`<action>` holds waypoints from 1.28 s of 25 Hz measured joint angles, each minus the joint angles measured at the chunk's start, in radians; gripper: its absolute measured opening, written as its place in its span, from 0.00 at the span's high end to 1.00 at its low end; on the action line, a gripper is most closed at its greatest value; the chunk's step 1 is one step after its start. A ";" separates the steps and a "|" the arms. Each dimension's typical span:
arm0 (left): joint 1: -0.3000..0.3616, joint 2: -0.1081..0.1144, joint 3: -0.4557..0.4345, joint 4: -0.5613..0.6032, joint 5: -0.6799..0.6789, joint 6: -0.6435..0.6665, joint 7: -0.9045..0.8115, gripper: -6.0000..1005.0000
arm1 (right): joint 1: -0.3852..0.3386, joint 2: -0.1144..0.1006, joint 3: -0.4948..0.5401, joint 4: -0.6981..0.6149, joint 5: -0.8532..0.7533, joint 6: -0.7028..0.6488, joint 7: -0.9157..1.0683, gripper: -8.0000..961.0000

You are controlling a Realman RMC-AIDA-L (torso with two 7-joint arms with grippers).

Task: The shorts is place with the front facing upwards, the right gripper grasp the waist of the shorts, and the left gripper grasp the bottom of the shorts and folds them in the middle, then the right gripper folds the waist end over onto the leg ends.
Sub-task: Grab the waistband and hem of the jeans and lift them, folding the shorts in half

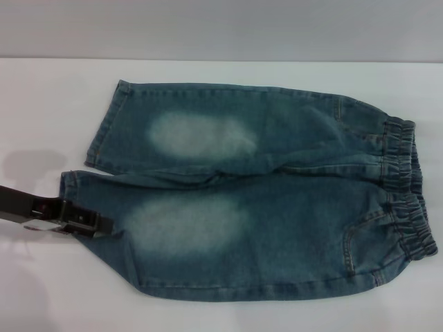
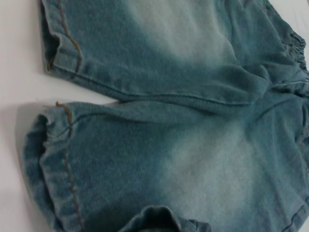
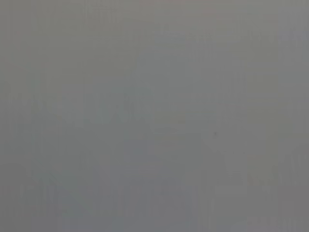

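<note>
Where the white table (image 1: 55, 290) spreads under the head camera, one pair of shorts (image 1: 277, 228) lies flat across the middle, front up, with two legs and two pale faded patches. The waist of the shorts (image 1: 408, 187), one gathered band, sits at three o'clock; the bottom of the shorts (image 1: 97, 138), two hemmed openings with tan stitching, lies at nine o'clock. One left gripper (image 1: 97, 225) reaches in from eight o'clock, its tip at the nearer leg's hem; I cannot tell whether its fingers are apart or together. No writing can be read.
</note>
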 joint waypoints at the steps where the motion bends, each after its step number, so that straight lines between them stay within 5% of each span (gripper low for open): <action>1: -0.001 0.001 0.002 0.000 0.000 -0.004 0.000 0.46 | 0.000 0.000 -0.002 0.001 0.000 0.000 0.002 0.40; 15: 0.016 0.026 0.015 0.000 0.012 -0.054 -0.028 0.53 | 0.007 0.001 -0.011 0.005 0.000 -0.001 0.003 0.40; 32: 0.019 0.028 0.046 0.006 0.004 -0.012 -0.039 0.53 | 0.012 0.000 -0.013 0.005 0.000 0.005 0.000 0.40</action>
